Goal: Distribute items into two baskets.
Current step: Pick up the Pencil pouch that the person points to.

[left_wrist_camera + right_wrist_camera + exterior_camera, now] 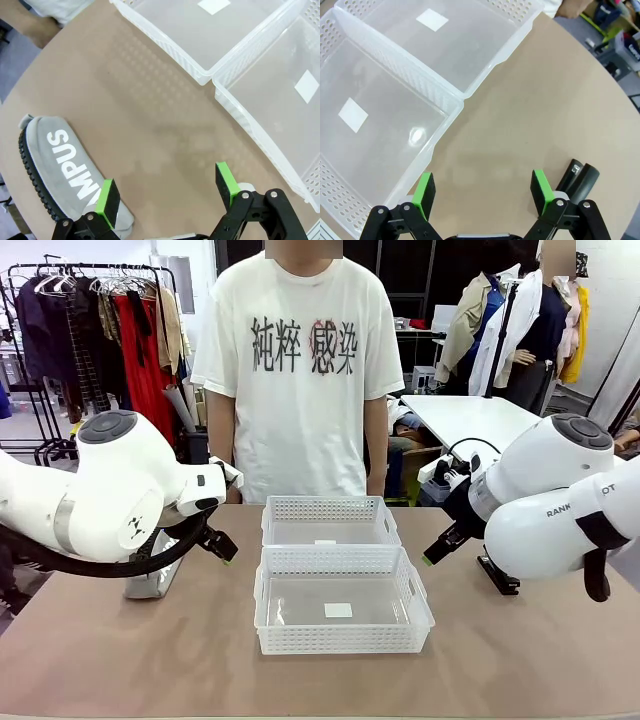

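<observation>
Two white lattice baskets stand end to end mid-table, the near basket (340, 640) and the far basket (328, 508), both with nothing in them. The grey "CAMPUS" pouch (150, 582) lies left of them, half hidden under my left arm. In the left wrist view the pouch (60, 170) lies at lower left, with one pad (108, 200) over its end; my left gripper (167, 192) hangs open above bare table. The black stapler (497, 575) lies right of the baskets. My right gripper (482, 190) is open, and the stapler (580, 180) lies just outside its right finger.
A person in a white printed T-shirt (300, 360) stands at the far edge behind the baskets, hands off the table. The basket rims (165, 55) (427, 150) lie close beside both grippers. Bare brown tabletop (120, 660) runs along the near edge.
</observation>
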`<state>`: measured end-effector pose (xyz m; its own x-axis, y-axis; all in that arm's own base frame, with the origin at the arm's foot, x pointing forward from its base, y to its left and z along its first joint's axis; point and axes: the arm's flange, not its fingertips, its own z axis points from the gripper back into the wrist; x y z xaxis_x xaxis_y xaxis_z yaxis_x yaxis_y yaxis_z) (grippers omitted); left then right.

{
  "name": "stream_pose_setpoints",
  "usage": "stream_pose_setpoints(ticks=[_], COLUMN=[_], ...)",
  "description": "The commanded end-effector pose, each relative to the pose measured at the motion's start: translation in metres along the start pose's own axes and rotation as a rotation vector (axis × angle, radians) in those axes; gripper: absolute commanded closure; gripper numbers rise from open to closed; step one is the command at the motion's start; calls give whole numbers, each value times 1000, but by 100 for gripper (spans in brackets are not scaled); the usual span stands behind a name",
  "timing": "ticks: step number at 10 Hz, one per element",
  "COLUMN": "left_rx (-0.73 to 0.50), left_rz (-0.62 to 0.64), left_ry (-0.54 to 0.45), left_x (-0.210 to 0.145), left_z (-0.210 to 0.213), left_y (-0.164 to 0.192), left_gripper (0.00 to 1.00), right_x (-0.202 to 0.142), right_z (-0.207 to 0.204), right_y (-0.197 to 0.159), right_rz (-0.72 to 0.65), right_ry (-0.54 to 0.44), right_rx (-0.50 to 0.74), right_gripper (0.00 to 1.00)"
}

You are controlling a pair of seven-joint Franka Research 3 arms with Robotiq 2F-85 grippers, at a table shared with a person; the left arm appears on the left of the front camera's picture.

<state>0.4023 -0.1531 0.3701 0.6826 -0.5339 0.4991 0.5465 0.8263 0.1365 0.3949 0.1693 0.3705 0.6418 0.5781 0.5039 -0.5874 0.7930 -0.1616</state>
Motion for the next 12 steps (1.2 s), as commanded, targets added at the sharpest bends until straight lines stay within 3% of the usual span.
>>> stream_pose_setpoints(ticks=[1, 12], left_rx=[0, 0], left_rz=[2, 2], left_ry=[0, 0], left_x=[0, 0], left_z=[0, 0], left_y=[1, 1], left_gripper=[0, 0], right_x=[0, 0], right_z=[0, 0], right_y=[0, 0], right_rz=[-1, -1], right_ry=[0, 0], right_rx=[0, 0], right_gripper=[0, 0])
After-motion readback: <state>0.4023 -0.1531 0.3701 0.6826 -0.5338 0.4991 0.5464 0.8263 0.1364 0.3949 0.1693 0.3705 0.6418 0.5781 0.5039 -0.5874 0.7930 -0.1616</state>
